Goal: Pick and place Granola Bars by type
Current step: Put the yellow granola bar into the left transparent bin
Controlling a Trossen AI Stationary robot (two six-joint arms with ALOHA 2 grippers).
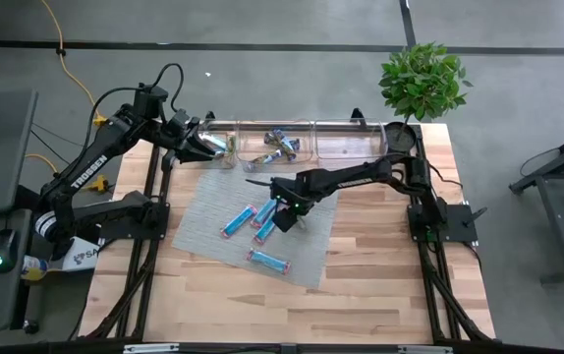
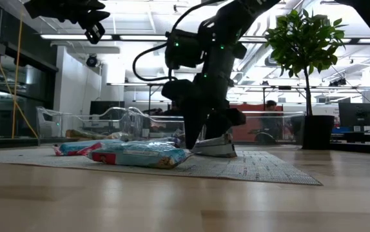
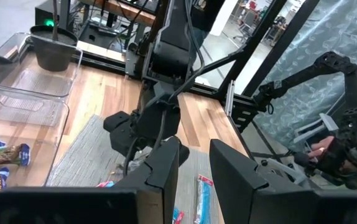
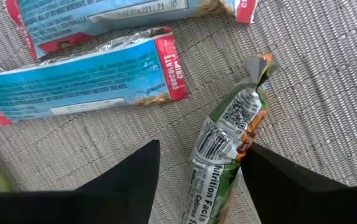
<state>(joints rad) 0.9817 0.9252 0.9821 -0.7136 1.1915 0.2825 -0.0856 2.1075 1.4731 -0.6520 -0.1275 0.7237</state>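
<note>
We see the right gripper (image 1: 284, 216) down over the middle of the grey mat (image 1: 203, 211), its fingers spread either side of a green-wrapped granola bar (image 4: 225, 158) lying flat, not yet clamped on it. Beside it lie bright blue bars with red ends (image 4: 85, 78); another blue bar (image 1: 268, 261) sits near the mat's front edge. The left gripper (image 1: 206, 146) hovers over the clear bins (image 1: 336, 140) along the table's far edge, its fingers (image 3: 234, 171) parted and empty. Several bars (image 1: 280, 147) already rest in the bins.
</note>
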